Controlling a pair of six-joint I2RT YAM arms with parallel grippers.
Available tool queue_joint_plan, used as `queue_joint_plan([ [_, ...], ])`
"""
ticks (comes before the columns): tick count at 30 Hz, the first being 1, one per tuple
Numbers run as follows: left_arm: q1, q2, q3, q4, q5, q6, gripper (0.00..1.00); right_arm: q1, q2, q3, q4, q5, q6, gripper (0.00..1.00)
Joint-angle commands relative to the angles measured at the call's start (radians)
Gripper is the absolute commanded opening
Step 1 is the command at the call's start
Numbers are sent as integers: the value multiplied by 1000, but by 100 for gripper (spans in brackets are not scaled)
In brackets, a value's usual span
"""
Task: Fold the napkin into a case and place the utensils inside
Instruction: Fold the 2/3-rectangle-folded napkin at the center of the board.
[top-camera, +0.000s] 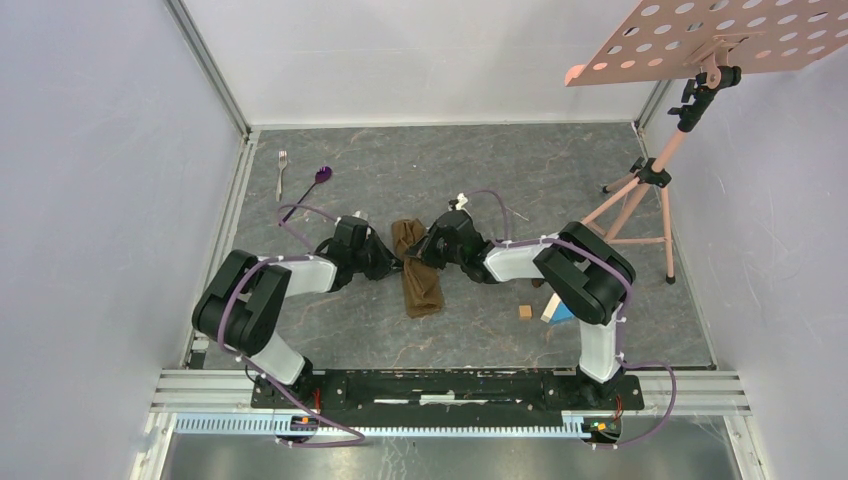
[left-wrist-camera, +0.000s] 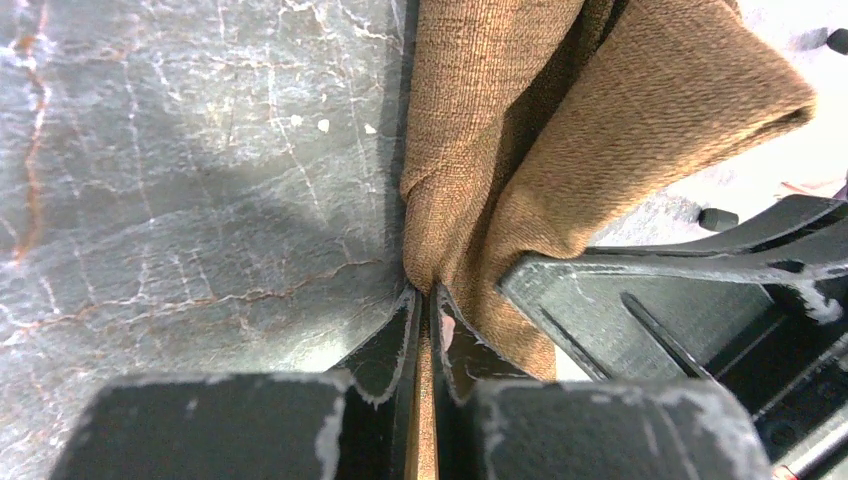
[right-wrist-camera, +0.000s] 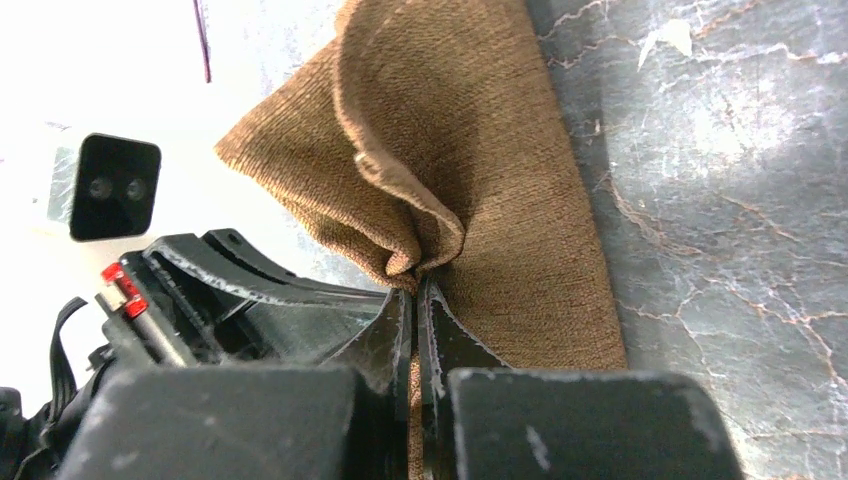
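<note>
left claw (left-wrist-camera: 424, 305) clenched, nearly closed, on pinched fold of napkin (left-wrist-camera: 470, 150). right claw (right-wrist-camera: 414, 295) clenched tight on opposite side, cloth bunched at tips. napkin lay as narrow folded strip mid-table (top-camera: 560, 170), between both claws. fork (top-camera: 282, 160), spoon (top-camera: 312, 185) far left, well apart from cloth.

The napkin (top-camera: 418, 268), a plain brown cloth, is folded into a long narrow strip laid mid-worktop (top-camera: 520, 190). Its far part is bunched and pinched from either side by the left gripper (left-wrist-camera: 425, 300) and the right gripper (right-wrist-camera: 414, 290). The fork (top-camera: 282, 172) and the purple-bowled spoon (top-camera: 312, 186) are laid side by side at the far left, well apart from it.
</note>
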Motion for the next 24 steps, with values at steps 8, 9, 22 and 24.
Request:
queue_joint_plan([
  [8,-10,-27,-36,-45,-34,7,9,15,46,6,42,-3,5,0],
  [9,-9,-25,-39,-35,-25,14,10,15,48,1,48,-4,4,0],
  [22,-4,-171,-127,-67,-60,50,29,14,63,-1,98,-30,-11,1],
  [24,1,-211,-126,-103,-58,58,39,15,61,-18,131,-50,-17,8],
])
